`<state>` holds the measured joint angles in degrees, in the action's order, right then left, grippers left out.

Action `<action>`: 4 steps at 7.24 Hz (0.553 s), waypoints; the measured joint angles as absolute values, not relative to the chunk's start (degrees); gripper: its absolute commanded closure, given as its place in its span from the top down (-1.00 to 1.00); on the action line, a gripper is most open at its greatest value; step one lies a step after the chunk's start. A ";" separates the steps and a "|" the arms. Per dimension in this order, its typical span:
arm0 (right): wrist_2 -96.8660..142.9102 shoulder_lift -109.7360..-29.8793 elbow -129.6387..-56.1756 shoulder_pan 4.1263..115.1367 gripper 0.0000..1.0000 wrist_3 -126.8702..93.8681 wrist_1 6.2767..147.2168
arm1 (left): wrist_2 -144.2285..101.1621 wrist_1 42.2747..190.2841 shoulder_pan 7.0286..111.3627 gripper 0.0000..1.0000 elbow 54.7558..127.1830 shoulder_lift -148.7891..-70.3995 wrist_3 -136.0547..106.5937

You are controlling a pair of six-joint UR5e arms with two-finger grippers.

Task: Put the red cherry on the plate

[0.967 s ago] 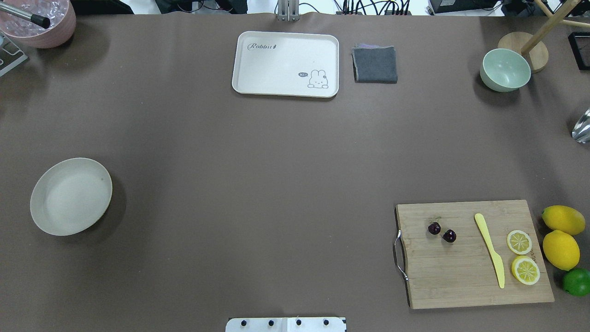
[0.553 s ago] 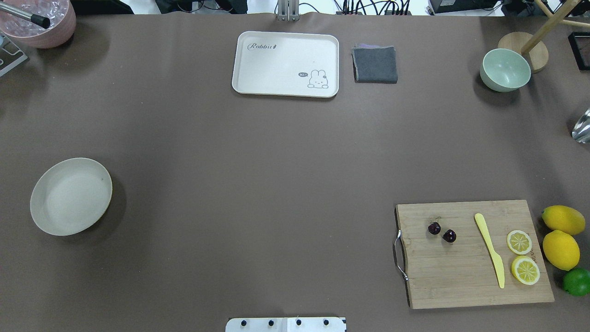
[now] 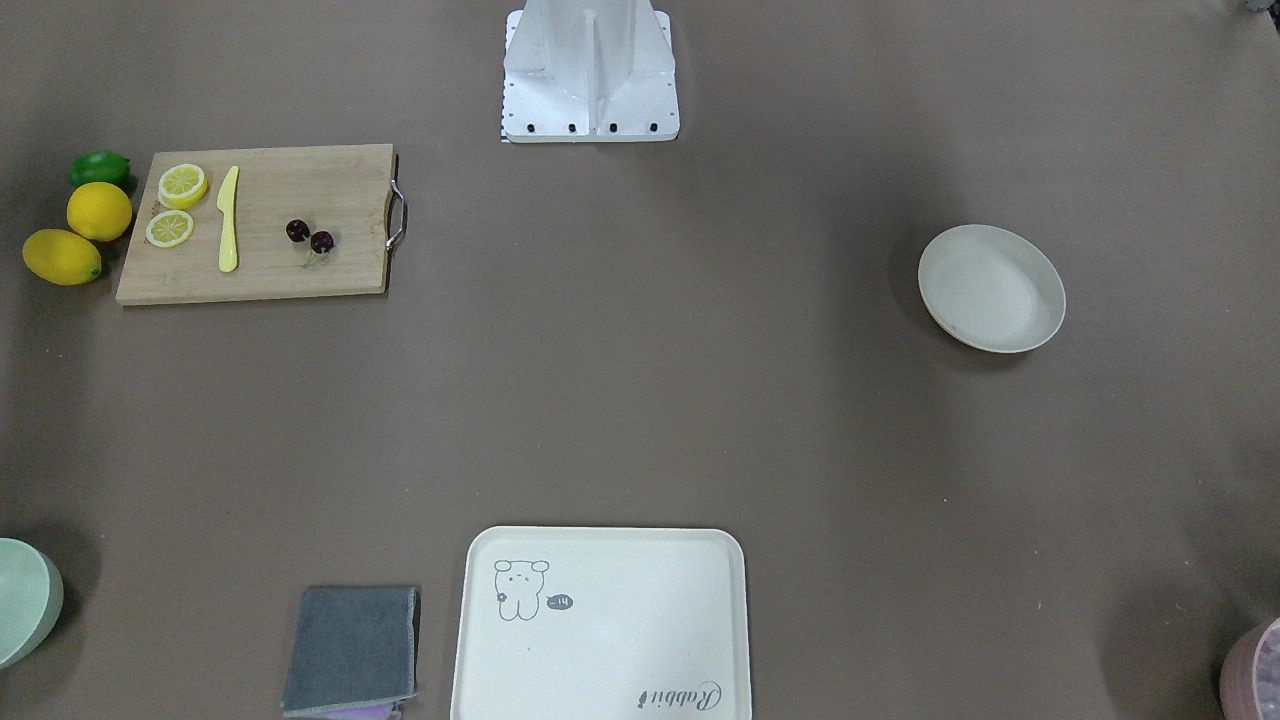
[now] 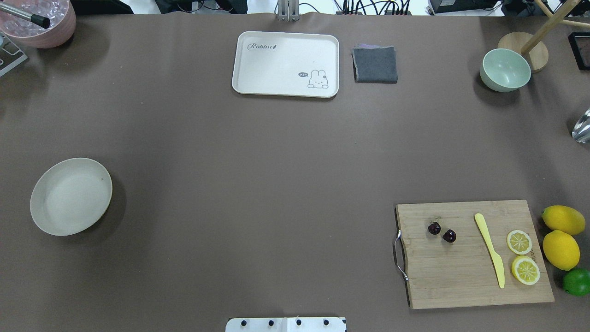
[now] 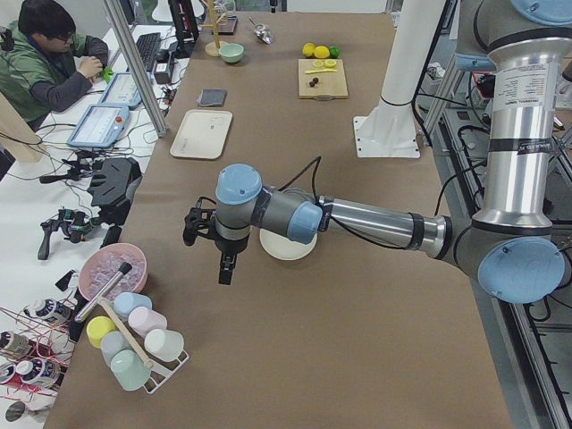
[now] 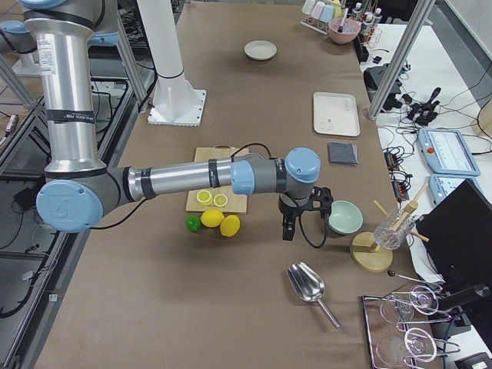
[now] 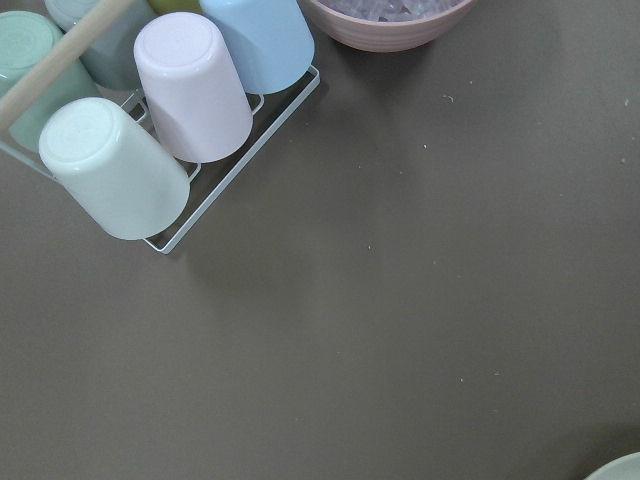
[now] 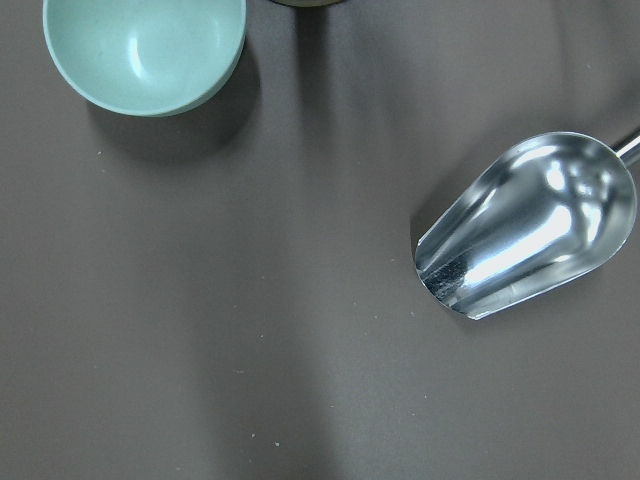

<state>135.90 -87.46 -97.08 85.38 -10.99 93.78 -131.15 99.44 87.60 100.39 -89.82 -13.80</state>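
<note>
The red cherry (image 4: 441, 232), two dark maroon fruits joined by thin stems, lies on the wooden cutting board (image 4: 461, 276), also seen as the cherry (image 3: 309, 236) in the front-facing view. The off-white round plate (image 4: 69, 196) sits empty far to the left, seen as the plate (image 3: 990, 288) from the front. My left gripper (image 5: 225, 273) hangs beside the plate near the cup rack. My right gripper (image 6: 288, 231) hangs past the lemons, near the green bowl. Both show only in the side views, and both are open.
On the board lie a yellow knife (image 4: 489, 250) and two lemon slices (image 4: 519, 241). Whole lemons (image 4: 560, 249) and a lime (image 4: 577, 281) sit to its right. A cream tray (image 4: 286, 63), grey cloth (image 4: 375, 64), green bowl (image 4: 505, 69) and metal scoop (image 8: 530, 238) lie farther off.
</note>
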 measured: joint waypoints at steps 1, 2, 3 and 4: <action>135.93 -87.49 -97.15 85.45 1.00 -10.99 93.78 | -131.19 99.43 87.52 0.96 100.73 -90.43 -14.07; 135.95 -87.49 -97.18 85.48 1.00 -10.92 93.78 | -131.21 99.44 86.45 0.96 101.27 -91.41 -15.14; 135.96 -87.51 -97.20 85.50 1.00 -10.76 93.78 | -131.22 99.64 83.76 0.96 101.73 -92.35 -18.52; 135.97 -87.56 -97.20 85.51 1.00 -10.71 93.78 | -131.20 101.94 80.54 0.96 101.91 -92.63 -23.41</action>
